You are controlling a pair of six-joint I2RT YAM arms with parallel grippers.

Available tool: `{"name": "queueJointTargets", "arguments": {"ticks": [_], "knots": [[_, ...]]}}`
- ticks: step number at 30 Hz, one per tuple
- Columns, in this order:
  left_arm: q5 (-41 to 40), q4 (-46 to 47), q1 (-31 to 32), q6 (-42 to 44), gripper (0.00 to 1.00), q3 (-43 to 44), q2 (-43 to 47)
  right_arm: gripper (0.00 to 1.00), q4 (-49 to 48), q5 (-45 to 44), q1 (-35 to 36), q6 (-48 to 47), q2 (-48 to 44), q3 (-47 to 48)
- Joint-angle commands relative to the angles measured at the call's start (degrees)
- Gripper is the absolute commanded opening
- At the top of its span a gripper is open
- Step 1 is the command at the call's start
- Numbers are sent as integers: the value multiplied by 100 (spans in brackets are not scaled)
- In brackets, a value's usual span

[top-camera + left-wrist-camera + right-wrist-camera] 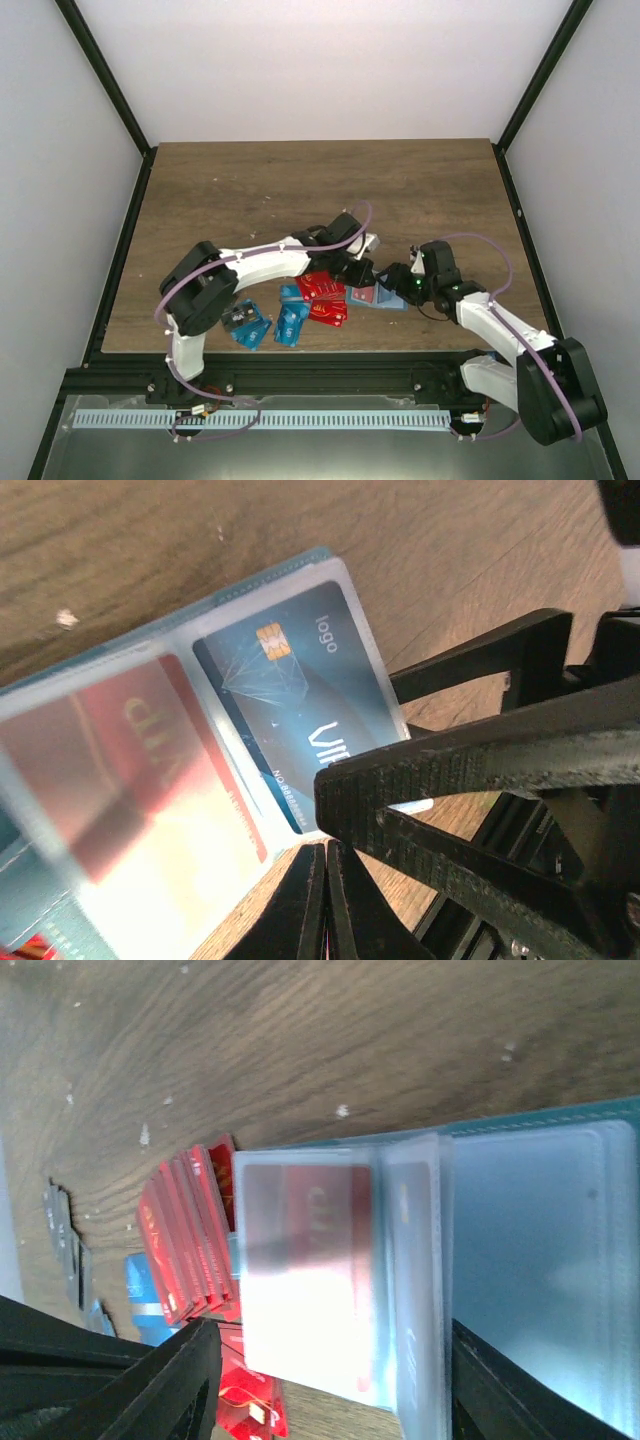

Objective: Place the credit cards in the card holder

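Worktop (250,190) of dark wood grain. The card holder (385,298) lies open on it, right of centre and towards the near edge, between the tips of the two arms. It has a teal cover underneath and clear plastic leaves on top.

Left wrist view: two leaves are filled. One carries a dark blue card (300,695) with a gold chip and the word "logo". The leaf beside it carries a red card (130,750) lettered "VIP", blurred and washed out by glare.

Left end effector (324,860) — fingers pressed flat together, no gap showing. The tips sit at the card holder's edge, just below the dark blue card. Whether a leaf is caught between them, cannot tell.

Right end effector (335,1360) — fingers (170,1380) about half spread, one on each side of the clear leaf (300,1310) that holds the red card. The leaf does not fill the gap and the left finger stands clear of it, so it is not gripped across its width. To its right, further leaves lie flat over the teal cover.

Loose credit cards (322,290) lie on the worktop left of the card holder. Nearest it is a fanned stack of red ones, just beside its left edge, with more red nearer the front. The blue cards (292,322) lie further left, and a dark patterned card (240,318) rests on a blue one at the far left of the group. In the right wrist view the red fan overlaps like roof tiles, with a blue card just beside it.
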State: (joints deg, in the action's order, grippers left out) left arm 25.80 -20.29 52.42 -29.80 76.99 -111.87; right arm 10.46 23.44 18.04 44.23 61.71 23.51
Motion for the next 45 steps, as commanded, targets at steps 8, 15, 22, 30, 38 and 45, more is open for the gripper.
{"name": "queueJointTargets", "arguments": {"ticks": [8,15,22,30,38,45], "knots": [[-650,237,-561,-50,4,-1311,1419,59,-295,29,929,251,738,975],[-1580,-339,-651,-50,21,-2430,2671,60,-245,-141,1682,223,1373,1790],[-2297,-1105,-505,-286,50,-3229,3797,61,-132,-413,1916,376,1260,1647],[-3147,-1982,366,-873,65,-3367,4286,61,-37,-574,1975,597,484,1105],[-3703,-2350,1234,-1527,82,-3521,4056,61,191,-646,1975,708,-278,695],[-3557,-2023,1518,-1589,86,-3663,3791,62,318,-638,1977,757,-714,449]]}}
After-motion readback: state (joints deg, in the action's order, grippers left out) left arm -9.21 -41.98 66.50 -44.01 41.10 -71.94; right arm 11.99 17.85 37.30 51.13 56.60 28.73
